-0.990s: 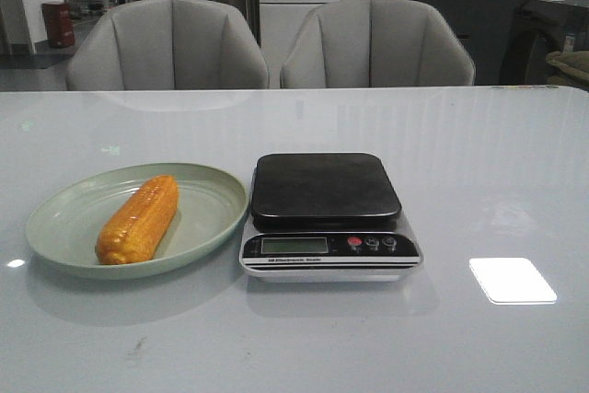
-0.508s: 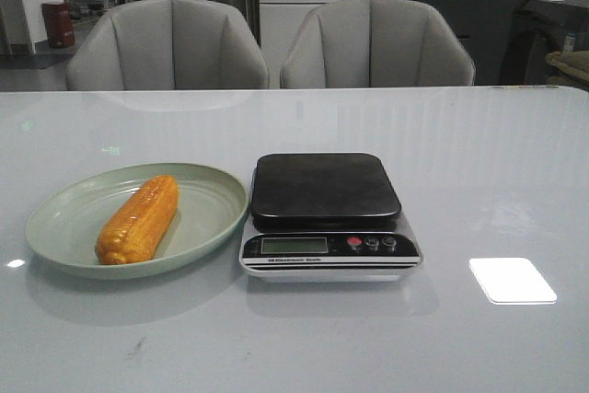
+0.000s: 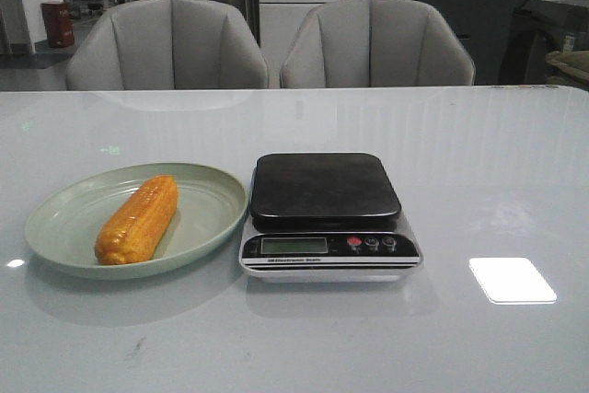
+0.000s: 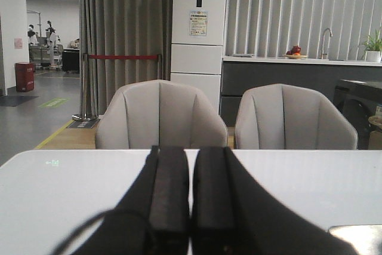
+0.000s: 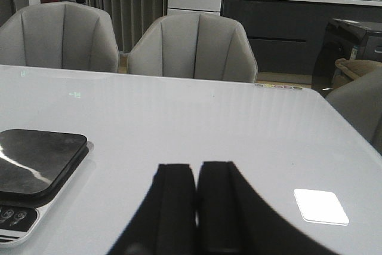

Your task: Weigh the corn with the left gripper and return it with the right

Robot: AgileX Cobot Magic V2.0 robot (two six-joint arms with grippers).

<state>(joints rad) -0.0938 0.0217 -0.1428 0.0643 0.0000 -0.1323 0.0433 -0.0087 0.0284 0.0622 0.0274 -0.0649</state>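
Note:
The orange-yellow corn [image 3: 138, 220] lies on a pale green plate [image 3: 217, 189] at the left of the table. A black-topped kitchen scale [image 3: 325, 188] stands just right of the plate, nothing on it. The scale also shows in the right wrist view [image 5: 36, 156]. Neither gripper shows in the front view. In the left wrist view my left gripper [image 4: 190, 150] is shut and empty, above bare table. In the right wrist view my right gripper [image 5: 196, 166] is shut and empty, right of the scale.
Two grey chairs [image 3: 166, 43] [image 3: 375, 41] stand behind the table's far edge. A bright light patch [image 3: 512, 280] lies on the glossy white table at front right.

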